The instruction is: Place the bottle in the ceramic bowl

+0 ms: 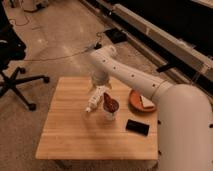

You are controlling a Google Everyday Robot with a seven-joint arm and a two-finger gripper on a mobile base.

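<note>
The bottle point(92, 104) is small, slim and white, and lies slanted on the wooden table point(70, 130) near its middle. My gripper point(100, 91) reaches down from the white arm point(130, 75) and stands open, in the picture at the bottle's far upper end; I cannot tell how high above the bottle it is or whether it touches it. The ceramic bowl point(136, 103) is reddish brown, sits at the table's right edge and holds a pale object. It is well to the right of the bottle and the gripper.
A white cup point(109, 108) with a dark brown inside stands just right of the bottle. A black phone point(137, 127) lies at the front right. A black office chair point(12, 60) stands left of the table; cables and a rail run across the floor behind.
</note>
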